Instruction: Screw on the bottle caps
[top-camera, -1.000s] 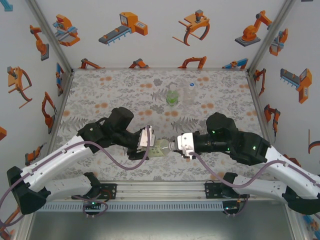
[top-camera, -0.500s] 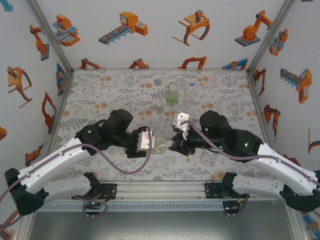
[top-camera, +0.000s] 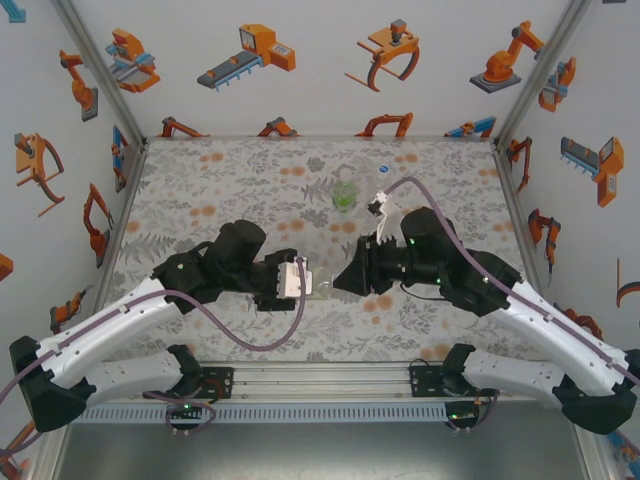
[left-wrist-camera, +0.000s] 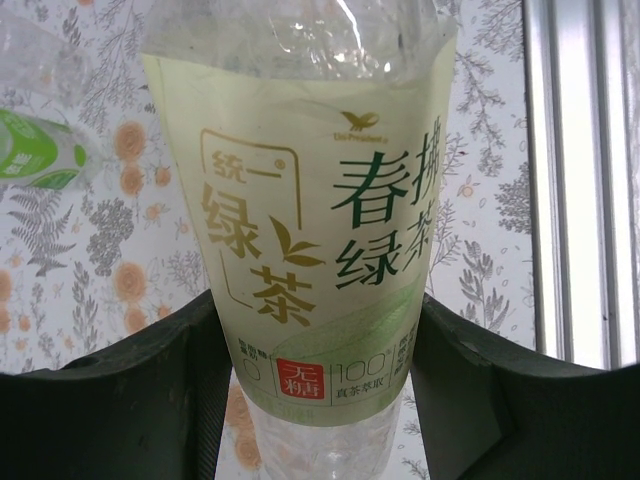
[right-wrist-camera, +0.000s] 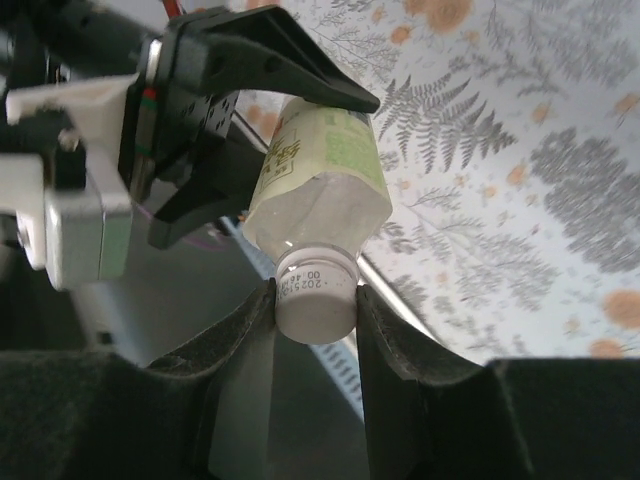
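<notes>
**A:** Reckoning so: had left gripper (left-wrist-camera: 315, 345) clamped round yellow-label bottle (left-wrist-camera: 300, 190), right gripper (right-wrist-camera: 315, 312) pinched on white cap (right-wrist-camera: 316, 288) at its neck, up between both arms over table (top-camera: 200, 180), near middle. Needed cap square, slow twist.

**B:** Yep. Saw plenty of room; well apart from green-label bottle (top-camera: 344, 195) further back.

blocked — green-label bottle (top-camera: 344, 193), unlabelled bottle (top-camera: 376, 186), far centre | open — table (top-camera: 200, 180) left side
</notes>
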